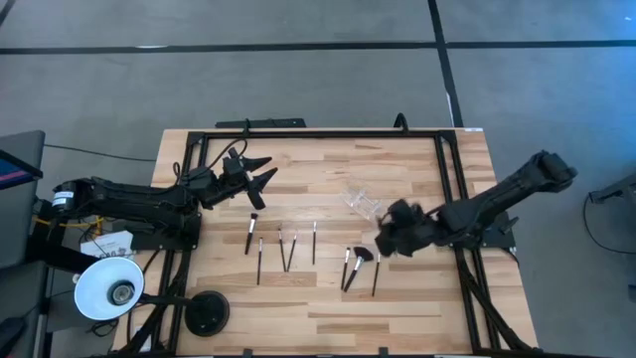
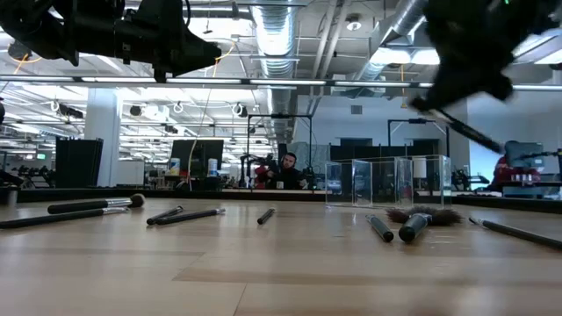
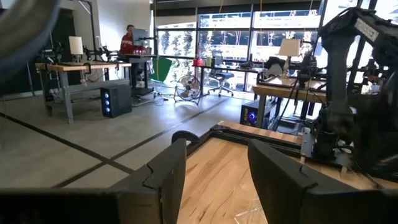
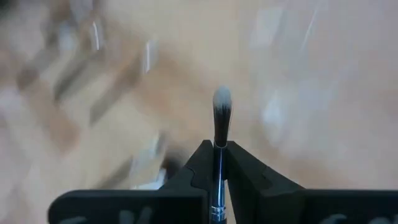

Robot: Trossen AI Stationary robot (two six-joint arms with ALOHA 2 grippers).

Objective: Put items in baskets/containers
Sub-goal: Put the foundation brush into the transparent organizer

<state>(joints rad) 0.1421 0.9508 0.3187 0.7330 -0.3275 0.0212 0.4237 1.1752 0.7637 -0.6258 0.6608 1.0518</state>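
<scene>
Several slim dark-handled makeup brushes [image 1: 314, 242] lie flat in a row on the wooden table, one with a fan-shaped head [image 1: 362, 256]. In the low view they show as brushes [image 2: 184, 214] along the table top. A clear cup [image 1: 363, 204] stands upright beyond them, also visible as the cup [image 2: 386, 180] in the low view. My right gripper [image 1: 390, 237] hovers just near-right of the cup, shut on one brush [image 4: 222, 102]. My left gripper [image 1: 256, 179] waits open above the table's far left part, fingers apart [image 3: 214, 180]. My right gripper pinches a brush between its two fingers at the silver ferrule [image 4: 217, 163], just below the bristle head. The brush lies along the fingers and its bristle tip sticks out past them. The brush [image 2: 461, 130] is lifted clear of the table, slanting in the air.
A white round lamp shade [image 1: 107, 288] and its black base [image 1: 207, 313] sit at the table's near left corner. A black frame rail [image 1: 318, 134] runs around the table edges. Bare wood lies along the near edge [image 1: 328, 318].
</scene>
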